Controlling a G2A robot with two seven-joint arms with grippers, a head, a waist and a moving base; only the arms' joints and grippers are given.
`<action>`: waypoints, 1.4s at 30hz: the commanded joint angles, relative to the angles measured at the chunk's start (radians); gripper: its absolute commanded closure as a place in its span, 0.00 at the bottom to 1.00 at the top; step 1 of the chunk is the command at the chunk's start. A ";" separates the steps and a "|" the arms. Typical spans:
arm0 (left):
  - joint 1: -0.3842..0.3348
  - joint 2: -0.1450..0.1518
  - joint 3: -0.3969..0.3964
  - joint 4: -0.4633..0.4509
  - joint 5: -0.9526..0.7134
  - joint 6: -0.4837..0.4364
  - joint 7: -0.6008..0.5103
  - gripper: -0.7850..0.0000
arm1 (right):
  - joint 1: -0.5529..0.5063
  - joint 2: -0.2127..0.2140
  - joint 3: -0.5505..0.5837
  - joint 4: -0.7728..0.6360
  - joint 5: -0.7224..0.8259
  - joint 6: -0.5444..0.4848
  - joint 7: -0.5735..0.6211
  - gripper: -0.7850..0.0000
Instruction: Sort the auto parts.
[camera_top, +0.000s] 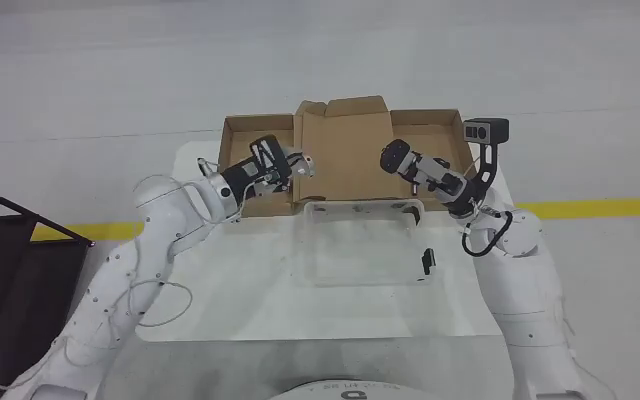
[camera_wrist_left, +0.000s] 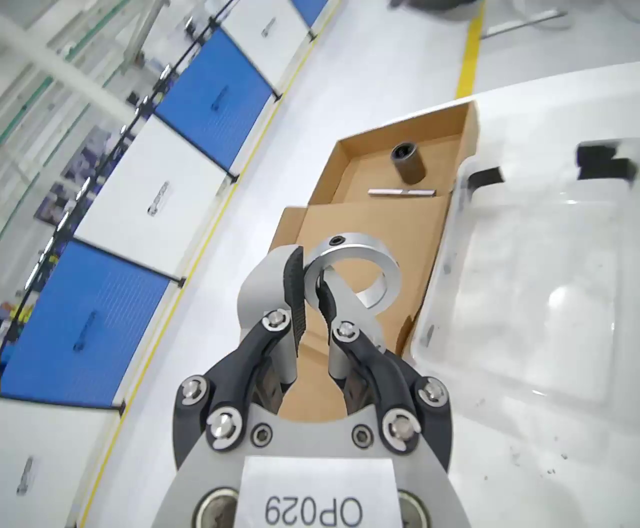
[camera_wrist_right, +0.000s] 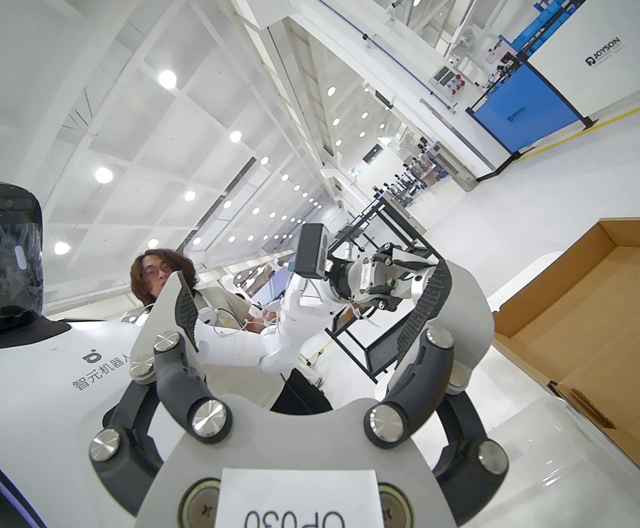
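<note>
Fingers (camera_wrist_left: 294, 285) of the left gripper (camera_wrist_left: 311, 287) pinch a silver ring (camera_wrist_left: 360, 247) above the cardboard box (camera_wrist_left: 345, 167) — the left wrist view picks out a black sleeve (camera_wrist_left: 407, 162) inside; the right gripper (camera_wrist_right: 310, 295) gapes wide, empty, tilted upward.

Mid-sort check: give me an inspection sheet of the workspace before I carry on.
Surface: white table carrying a cardboard box at its far edge and a clear tray nearer the robot.
Job's things: metal ring held above the box; dark cylinder and thin metal pin lie apart in the box's end compartment.
Clutter: small black piece at the tray's edge.
Grippers: left gripper shut on the ring's wall, one finger inside the ring; right gripper open, raised, holding nothing.
Cables: thin cable hanging in a loop from the left arm, over the table.
Surroundings: yellow floor line; black rack beside the table.
</note>
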 joint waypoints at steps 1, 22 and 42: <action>0.066 0.006 -0.046 0.000 -0.059 -0.001 0.148 1.00 | 0.000 0.000 0.000 0.000 0.000 0.000 0.000 0.00; 0.191 0.015 -0.125 0.037 -0.034 0.019 0.335 1.00 | 0.000 0.000 0.000 0.000 0.000 0.000 0.000 0.00; 0.225 0.015 -0.237 0.148 -0.480 -0.402 0.569 1.00 | 0.000 0.000 0.000 0.000 0.000 0.000 0.000 0.00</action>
